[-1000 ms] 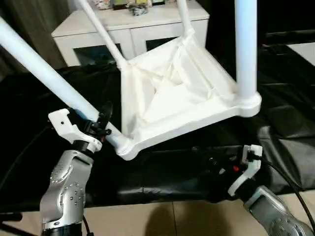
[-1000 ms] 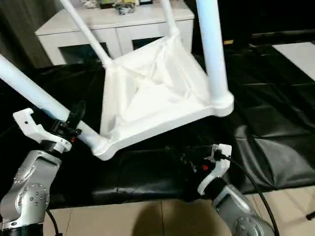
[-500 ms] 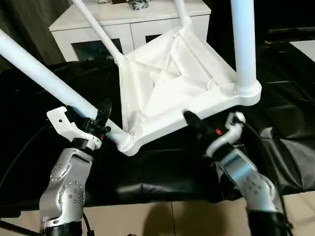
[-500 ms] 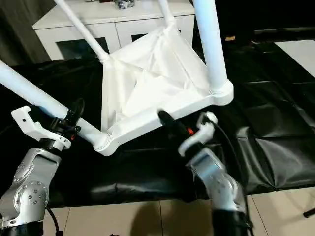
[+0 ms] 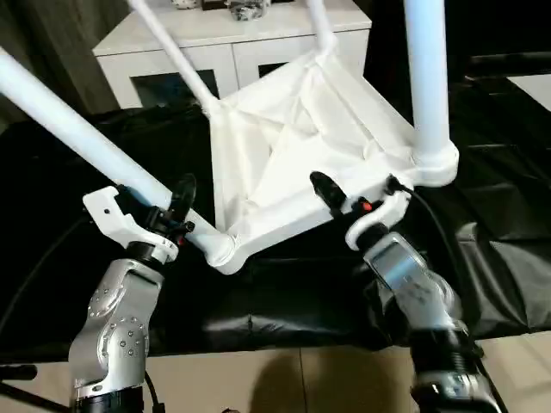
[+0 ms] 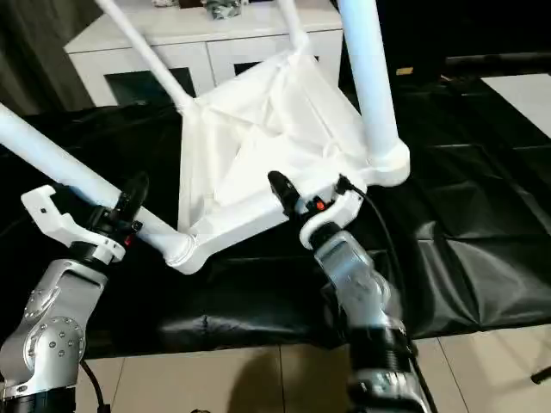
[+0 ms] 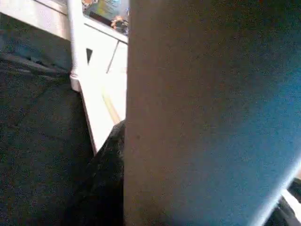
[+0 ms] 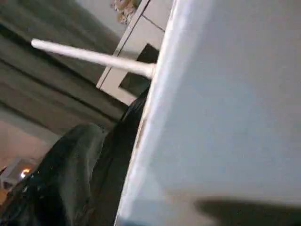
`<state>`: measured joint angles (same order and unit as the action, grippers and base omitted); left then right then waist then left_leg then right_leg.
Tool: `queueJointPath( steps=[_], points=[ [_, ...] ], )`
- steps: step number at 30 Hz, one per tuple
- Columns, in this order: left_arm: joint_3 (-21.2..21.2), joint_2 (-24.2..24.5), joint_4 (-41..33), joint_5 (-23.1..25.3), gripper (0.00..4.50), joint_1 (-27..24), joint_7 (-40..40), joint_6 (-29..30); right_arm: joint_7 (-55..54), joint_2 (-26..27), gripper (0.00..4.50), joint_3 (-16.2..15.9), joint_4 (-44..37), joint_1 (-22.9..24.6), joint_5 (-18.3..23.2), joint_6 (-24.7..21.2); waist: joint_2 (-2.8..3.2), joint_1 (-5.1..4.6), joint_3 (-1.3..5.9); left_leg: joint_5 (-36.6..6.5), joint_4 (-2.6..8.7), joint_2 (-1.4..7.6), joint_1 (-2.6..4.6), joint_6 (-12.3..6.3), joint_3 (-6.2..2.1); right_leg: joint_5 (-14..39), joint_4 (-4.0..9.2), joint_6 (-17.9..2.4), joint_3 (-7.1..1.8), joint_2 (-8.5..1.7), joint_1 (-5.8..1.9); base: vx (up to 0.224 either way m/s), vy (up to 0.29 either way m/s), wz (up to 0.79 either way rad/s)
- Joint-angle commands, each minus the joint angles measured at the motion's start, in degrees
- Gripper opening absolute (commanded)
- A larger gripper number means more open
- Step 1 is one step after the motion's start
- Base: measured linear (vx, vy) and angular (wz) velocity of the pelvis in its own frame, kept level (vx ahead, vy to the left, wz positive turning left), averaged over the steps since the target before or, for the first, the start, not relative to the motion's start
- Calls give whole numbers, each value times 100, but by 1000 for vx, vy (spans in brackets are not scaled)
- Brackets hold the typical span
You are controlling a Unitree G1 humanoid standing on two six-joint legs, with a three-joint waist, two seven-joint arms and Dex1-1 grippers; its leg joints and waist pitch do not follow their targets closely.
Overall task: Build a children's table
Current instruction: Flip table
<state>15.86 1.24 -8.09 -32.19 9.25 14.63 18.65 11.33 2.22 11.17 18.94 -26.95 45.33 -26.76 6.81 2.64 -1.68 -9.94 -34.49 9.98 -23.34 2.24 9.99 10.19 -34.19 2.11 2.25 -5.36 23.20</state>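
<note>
While the children's table (image 5: 301,159) lies tipped with its ribbed underside facing up and toward the camera, all four legs are screwed in and stick out from its corners. It rests over a black sheet (image 5: 499,172) that covers the surface in front of the robot. The left gripper (image 5: 176,215) sits at the near left corner of the table, its black fingers (image 5: 182,196) set around the base of the near left leg (image 5: 77,133), which slants up and away to the left. The right gripper (image 5: 353,196) is at the near edge of the tabletop, between the near left corner and the near right leg (image 5: 426,77); one black finger (image 5: 325,190) lies over the rim against the underside, so the fingers appear to pinch that edge. The near right leg rises steeply, almost upright. Two far legs (image 5: 172,52) run up and away behind the top. Beyond the table stands a white cabinet (image 5: 250,43) with glass doors; a few small items lie on top of it, too blurred to identify, and what is behind the glass cannot be made out.
</note>
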Motion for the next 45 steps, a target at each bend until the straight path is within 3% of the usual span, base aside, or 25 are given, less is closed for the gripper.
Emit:
queueJointPath(
  steps=[1,7,19,21,24,27,30,34,37,45],
  points=[
    [60,-122,-97,-423,183,48,35,14,-235,121,422,174,370,-279,14,142,-151,24,402,-678,369,181,116,-296,-50,689,311,-1060,-95,-201,-231,0,0,0],
    [75,-137,-116,-432,183,29,35,13,-339,199,371,408,659,-472,-43,328,-164,12,400,-547,347,185,116,-457,-38,641,301,-1154,-85,-190,-231,0,0,0],
    [79,-141,-162,-416,183,-10,20,28,-377,152,276,378,888,-537,-404,463,-169,-6,395,-597,343,180,115,-442,-35,718,304,-1160,-85,-187,-238,0,0,0],
    [92,-130,-153,-328,253,-11,-102,48,-358,134,244,358,895,-538,-469,513,-170,-11,386,-655,350,185,118,-434,-37,781,311,-1154,-85,-183,-232,0,0,0],
    [226,-153,-173,-636,262,-22,8,115,-400,56,229,308,861,-572,-669,708,-175,6,380,-834,351,187,136,-344,-18,962,328,-1227,-96,-193,-212,0,0,0],
    [314,-107,-207,-676,300,-49,-4,115,-449,-21,219,288,784,-613,-829,800,-193,17,377,-826,359,186,128,-350,-28,939,316,-1141,-92,-182,-219,0,0,0],
    [538,-11,-199,-715,336,-66,-59,37,-456,-126,217,262,627,-633,-1028,924,-219,39,371,-904,363,183,140,-308,-22,1095,334,-1069,-101,-178,-213,0,0,0],
    [769,139,-79,-604,356,-36,-233,-152,-421,-261,216,190,503,-614,-1211,1020,-206,78,356,-1091,393,193,163,-172,-30,1371,355,-894,-114,-169,-185,0,0,0],
    [1182,388,13,-708,389,46,-421,-340,-449,-405,214,238,274,-539,-1260,1032,-209,81,350,-1250,414,188,178,-67,-37,1441,360,-824,-117,-159,-170,0,0,0],
    [2183,845,344,-1002,393,193,-798,-807,-613,-795,214,374,-512,-257,-1275,777,-211,103,368,-1171,418,174,184,32,-43,1127,324,-766,-126,-150,-176,0,0,0]
  ],
)
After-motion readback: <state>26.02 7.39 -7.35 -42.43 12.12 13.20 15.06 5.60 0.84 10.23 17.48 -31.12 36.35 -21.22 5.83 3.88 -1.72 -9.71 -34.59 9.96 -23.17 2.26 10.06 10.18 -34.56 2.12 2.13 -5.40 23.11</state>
